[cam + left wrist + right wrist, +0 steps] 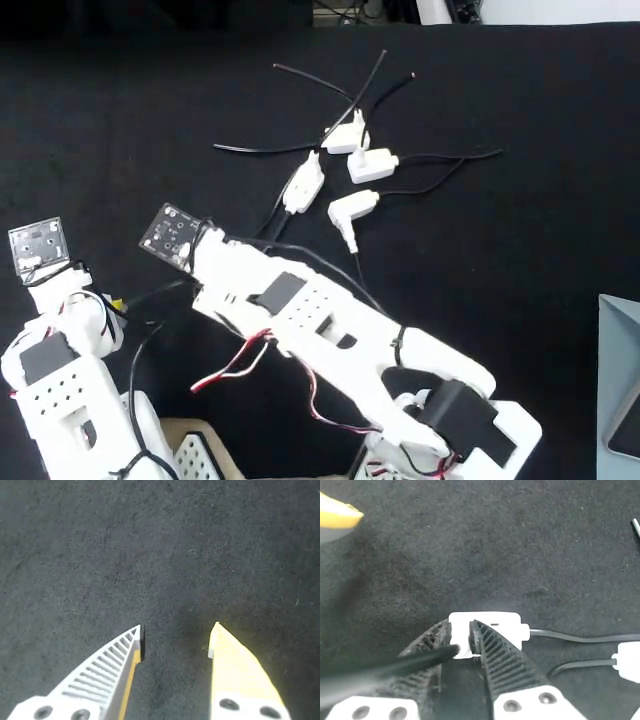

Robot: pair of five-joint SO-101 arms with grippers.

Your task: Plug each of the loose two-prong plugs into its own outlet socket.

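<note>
Where the right end effector [460,626] meets the black cloth-covered worktop [520,540], its two black ribbed fingers [495,655] are drawn to a narrow gap and clamped on one end of a white rectangular two-prong plug [495,622]. White plastic shows between the fingers. The plug lies flat on the cloth, and its prongs cannot be made out. Its thin black cable [580,637] leaves the far end of the body and runs away from the end effector. Just beyond that cable lies a second white plug body [627,662]. A yellow fingertip [337,515] of the other arm sits well off to the opposite side of the gripped plug.

The left end effector [177,625] hangs over bare cloth. Its white ribbed finger [107,665] and its yellow finger [240,670] are spread well apart, with nothing between them.

From above, the right arm [330,320] stretches across the worktop, with the left arm [60,370] near its wrist. Past that wrist, on the side away from the left arm, four outlet sockets lie close together amid black leads. They are a slim white socket [303,185], a small white socket [347,135], a blocky white socket [372,165] and an L-shaped white socket [352,208].
</note>
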